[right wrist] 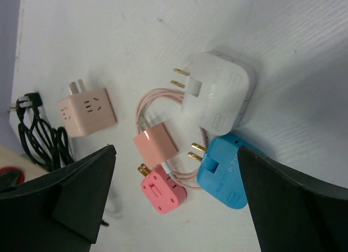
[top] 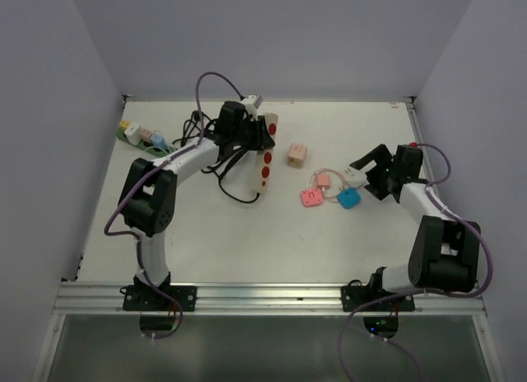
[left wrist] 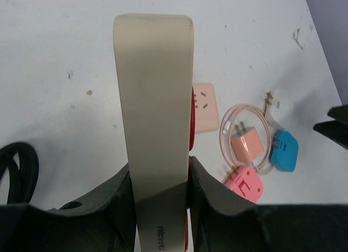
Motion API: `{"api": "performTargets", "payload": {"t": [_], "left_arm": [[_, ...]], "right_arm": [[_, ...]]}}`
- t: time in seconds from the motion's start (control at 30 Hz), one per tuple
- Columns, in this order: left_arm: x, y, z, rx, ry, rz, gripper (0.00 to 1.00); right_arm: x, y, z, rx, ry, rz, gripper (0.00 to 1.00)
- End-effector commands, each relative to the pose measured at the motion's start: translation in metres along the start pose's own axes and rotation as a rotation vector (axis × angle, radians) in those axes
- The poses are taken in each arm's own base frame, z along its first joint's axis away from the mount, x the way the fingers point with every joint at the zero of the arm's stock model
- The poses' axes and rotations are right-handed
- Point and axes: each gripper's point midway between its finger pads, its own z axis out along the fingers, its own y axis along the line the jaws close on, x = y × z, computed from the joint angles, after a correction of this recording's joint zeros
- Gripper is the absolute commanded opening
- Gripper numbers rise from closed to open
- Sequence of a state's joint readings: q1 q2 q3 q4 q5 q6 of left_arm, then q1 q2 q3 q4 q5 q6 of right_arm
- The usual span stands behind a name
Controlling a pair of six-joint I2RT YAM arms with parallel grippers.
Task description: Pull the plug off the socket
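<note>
Black right fingers (right wrist: pixel 81 197) stand spread wide, grasping nothing, above five loose adapters: one white (right wrist: pixel 217 94), one blue (right wrist: pixel 223 176) and three pink. Left of these, toward the rear of the counter (top: pixel 247 242), is one cream power strip (top: pixel 265 156) with red round outlets. Its black cord (right wrist: pixel 41 135) is coiled beside it. The left fingers (left wrist: pixel 217 208) are clenched on the strip's long sides. The counter is white, with open room along its near half. Pale walls (top: pixel 272 36) close three sides.

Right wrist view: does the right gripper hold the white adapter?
No, the right gripper is open, and the white adapter lies untouched.
</note>
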State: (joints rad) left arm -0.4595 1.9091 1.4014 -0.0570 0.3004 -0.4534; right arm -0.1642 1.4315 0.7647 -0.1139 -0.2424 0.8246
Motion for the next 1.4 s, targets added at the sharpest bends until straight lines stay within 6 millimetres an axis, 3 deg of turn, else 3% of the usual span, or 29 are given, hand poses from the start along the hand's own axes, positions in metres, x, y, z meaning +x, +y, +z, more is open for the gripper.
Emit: {"api": "performTargets", "payload": {"t": [0.0,0.03,0.1,0.13,0.2,0.23,0.27,0.3,0.37,0.4,0.47,0.5,0.57,0.73,0.77,0.83,0.87,0.93,0.97,1.03,1.07,1.13,1.17,1.2,1.23,1.27,1.33,1.37], "left_arm": [[-0.030,-0.007,0.032,0.059,-0.038,0.030,0.00],[-0.045,-0.013,0.038,0.083,-0.068,0.046,0.00],[-0.038,-0.002,0.063,0.078,-0.046,0.043,0.00],[-0.055,-0.006,0.067,0.095,-0.079,0.056,0.01],[-0.054,0.003,0.084,0.094,-0.078,0.046,0.03],[-0.074,-0.002,0.087,0.115,-0.136,0.058,0.03],[-0.070,0.004,0.096,0.113,-0.135,0.052,0.04],[-0.083,0.001,0.098,0.128,-0.175,0.061,0.05],[-0.080,0.008,0.111,0.130,-0.183,0.043,0.08],[-0.086,0.006,0.113,0.143,-0.208,0.047,0.12],[-0.078,0.012,0.124,0.148,-0.204,0.027,0.20],[-0.078,0.013,0.126,0.157,-0.210,0.022,0.32],[-0.069,0.019,0.133,0.153,-0.196,0.012,0.45],[-0.070,0.031,0.124,0.117,-0.199,-0.009,0.73],[-0.080,0.028,0.115,0.115,-0.221,-0.003,0.80],[-0.084,0.034,0.106,0.082,-0.235,0.002,0.86],[-0.099,0.027,0.092,0.084,-0.265,0.010,0.88],[-0.106,0.033,0.077,0.052,-0.286,0.009,0.94],[-0.124,0.023,0.058,0.054,-0.325,0.022,0.97],[-0.130,0.032,0.039,-0.002,-0.353,0.024,0.98],[-0.149,0.023,0.015,-0.008,-0.403,0.040,0.98],[-0.154,0.035,-0.007,-0.089,-0.431,0.043,0.98],[-0.170,0.028,-0.033,-0.109,-0.482,0.055,0.98],[-0.168,0.045,-0.045,-0.193,-0.495,0.050,0.98],[-0.170,0.048,-0.057,-0.230,-0.510,0.052,0.98],[-0.184,0.045,-0.084,-0.272,-0.567,0.055,0.98],[-0.179,0.077,-0.113,-0.449,-0.595,0.027,0.98],[-0.176,0.083,-0.133,-0.509,-0.605,0.012,0.98]], "right_arm": [[-0.003,0.036,-0.029,-0.141,0.003,-0.111,0.98],[0.001,0.042,-0.033,-0.181,0.015,-0.140,0.99],[0.010,0.053,-0.044,-0.239,0.041,-0.178,0.99],[0.016,0.055,-0.047,-0.261,0.054,-0.210,0.99],[0.027,0.058,-0.053,-0.296,0.075,-0.246,0.99],[0.031,0.059,-0.054,-0.309,0.083,-0.262,0.99],[0.039,0.058,-0.056,-0.323,0.104,-0.268,0.99],[0.041,0.059,-0.058,-0.333,0.103,-0.284,0.99],[0.049,0.057,-0.059,-0.341,0.119,-0.299,0.99],[0.051,0.057,-0.060,-0.345,0.124,-0.307,0.99],[0.054,0.056,-0.062,-0.345,0.127,-0.323,0.99],[0.056,0.057,-0.063,-0.347,0.131,-0.333,0.99],[0.058,0.056,-0.063,-0.345,0.136,-0.342,0.99],[0.061,0.053,-0.062,-0.342,0.140,-0.352,0.99],[0.062,0.052,-0.061,-0.340,0.144,-0.351,0.99],[0.063,0.050,-0.060,-0.335,0.151,-0.353,0.99],[0.063,0.049,-0.060,-0.331,0.152,-0.355,0.99],[0.065,0.046,-0.059,-0.321,0.159,-0.364,0.99],[0.064,0.045,-0.058,-0.317,0.160,-0.368,0.99],[0.064,0.046,-0.059,-0.317,0.163,-0.370,0.99],[0.064,0.047,-0.059,-0.320,0.165,-0.373,0.99],[0.063,0.049,-0.060,-0.323,0.168,-0.380,0.99],[0.063,0.050,-0.060,-0.328,0.170,-0.382,0.99],[0.064,0.051,-0.061,-0.330,0.175,-0.387,0.99],[0.064,0.050,-0.061,-0.330,0.176,-0.385,0.99],[0.064,0.052,-0.062,-0.337,0.179,-0.390,0.99],[0.065,0.053,-0.063,-0.345,0.184,-0.394,0.99],[0.066,0.053,-0.063,-0.348,0.188,-0.398,0.99]]}}
